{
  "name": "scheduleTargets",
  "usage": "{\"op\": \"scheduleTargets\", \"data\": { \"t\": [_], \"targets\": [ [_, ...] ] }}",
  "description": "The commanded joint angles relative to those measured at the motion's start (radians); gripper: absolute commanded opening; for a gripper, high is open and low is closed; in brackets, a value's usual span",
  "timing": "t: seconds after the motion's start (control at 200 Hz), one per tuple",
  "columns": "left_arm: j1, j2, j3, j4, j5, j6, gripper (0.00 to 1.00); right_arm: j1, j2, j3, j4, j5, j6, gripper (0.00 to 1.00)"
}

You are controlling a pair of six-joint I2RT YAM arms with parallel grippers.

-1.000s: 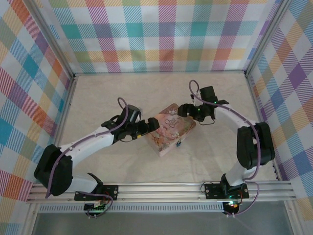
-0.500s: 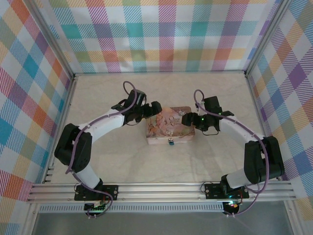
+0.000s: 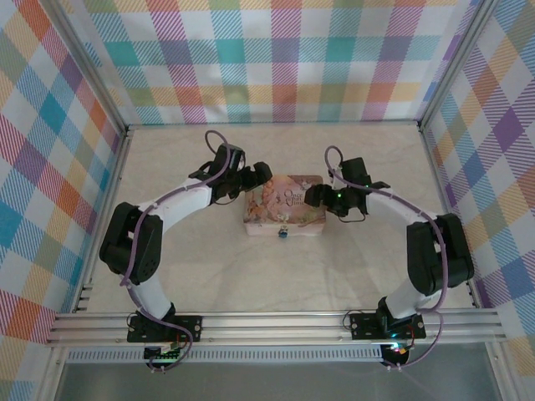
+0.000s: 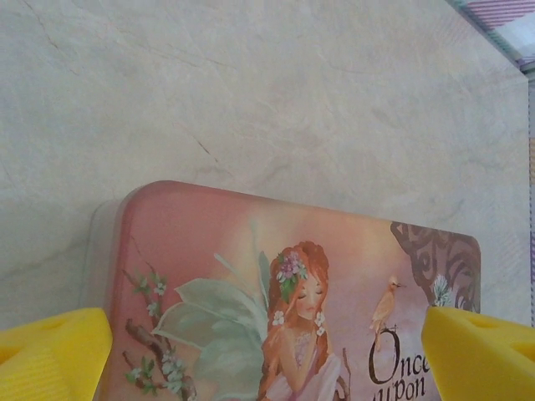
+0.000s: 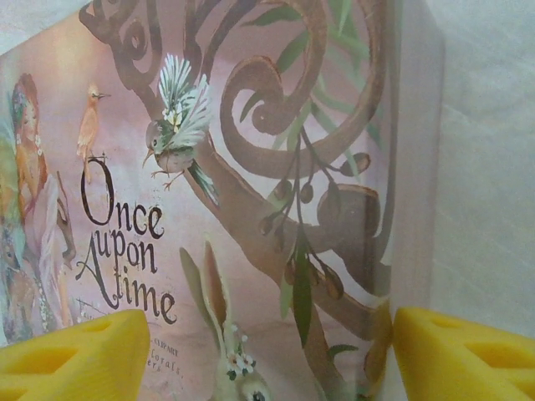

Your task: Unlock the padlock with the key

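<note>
The flat pink picture-covered box lies square in the middle of the table. The tiny padlock hangs at the middle of its front edge, with a blue bit on it. I cannot make out the key. My left gripper is at the box's back left corner; in the left wrist view it stands open over the lid. My right gripper is at the box's right end, open, one yellow fingertip beside the box's side and the other over the lid.
Plaid walls close in the table at the back and both sides, with metal posts at the corners. Bare marbled tabletop lies between the box and the rail at the arms' bases.
The box has turned from skewed to square and slid toward the back. The left gripper moved with it, the left arm swinging round to the back left corner.
</note>
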Motion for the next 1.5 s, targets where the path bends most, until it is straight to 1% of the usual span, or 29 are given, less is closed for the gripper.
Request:
{"op": "scheduleTargets", "data": {
  "t": [0.0,0.165,0.35,0.61,0.725,0.745,0.815,0.9,1.025,1.065,1.12,1.215,1.3,1.495],
  "targets": [
    [-0.002,0.041,0.023,-0.024,0.081,0.007,0.95,0.029,0.036,0.059,0.088,-0.053,0.006,0.76],
    [0.010,0.057,0.042,-0.032,0.080,0.013,0.95,0.029,0.071,0.086,0.095,-0.062,0.012,0.76],
    [0.025,0.054,0.045,-0.046,0.077,0.019,0.96,0.029,0.051,0.083,0.073,-0.037,0.009,0.78],
    [0.060,-0.014,0.011,-0.075,0.041,0.038,1.00,0.026,-0.042,0.080,-0.035,0.098,-0.019,0.89],
    [0.076,-0.048,0.011,-0.113,0.011,0.058,1.00,0.021,-0.080,0.086,-0.086,0.165,-0.024,0.89],
    [0.078,-0.055,0.011,-0.148,0.004,0.062,1.00,0.020,-0.088,0.086,-0.091,0.175,-0.024,0.89],
    [0.079,-0.079,0.010,-0.189,-0.025,0.069,0.99,0.015,-0.112,0.087,-0.114,0.215,-0.025,0.88],
    [0.075,-0.105,-0.002,-0.217,-0.023,0.073,0.97,0.010,-0.138,0.093,-0.148,0.279,-0.026,0.86],
    [0.038,-0.157,-0.020,-0.263,-0.018,0.103,0.94,-0.012,-0.137,0.132,-0.249,0.414,-0.012,0.83],
    [0.023,-0.175,-0.027,-0.278,-0.013,0.116,0.94,-0.027,-0.125,0.154,-0.288,0.440,-0.004,0.82],
    [-0.001,-0.201,-0.037,-0.298,-0.004,0.131,0.93,-0.054,-0.105,0.178,-0.330,0.457,0.002,0.78],
    [-0.047,-0.244,-0.062,-0.313,0.014,0.147,0.93,-0.097,-0.074,0.199,-0.361,0.486,0.008,0.75],
    [-0.087,-0.277,-0.076,-0.328,0.021,0.157,0.93,-0.135,-0.036,0.226,-0.386,0.497,0.018,0.70],
    [-0.196,-0.331,-0.104,-0.299,0.034,0.148,0.93,-0.194,0.105,0.310,-0.418,0.508,0.013,0.60]
  ]
}}
